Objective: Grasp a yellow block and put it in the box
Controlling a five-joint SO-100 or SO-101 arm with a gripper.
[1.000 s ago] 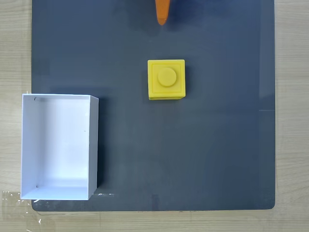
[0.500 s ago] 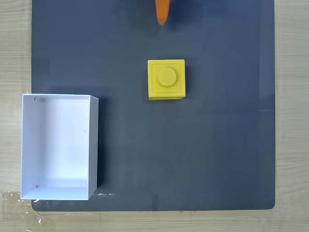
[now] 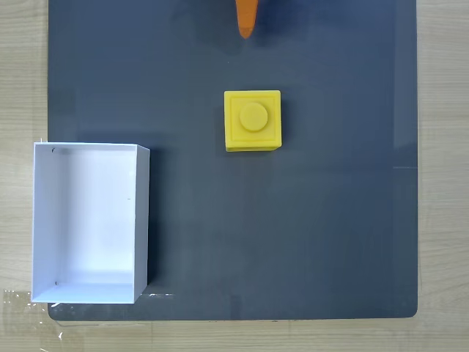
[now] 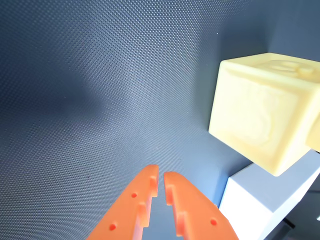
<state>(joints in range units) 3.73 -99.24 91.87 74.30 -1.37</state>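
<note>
Overhead, nearly shut hand (image 3: 245,31) at mat's top edge, yellow block (image 3: 253,120) well apart from box (image 3: 44,220).

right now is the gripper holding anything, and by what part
Nothing is held. The gripper has its fingers nearly together with only mat between them, and the yellow block sits untouched on the mat, apart from it.

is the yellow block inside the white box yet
No, the yellow block sits on the dark mat, well apart from the empty box.

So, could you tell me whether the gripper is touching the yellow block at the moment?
Apart. The fixed view shows bare dark mat between the gripper tip and the yellow block.
</note>
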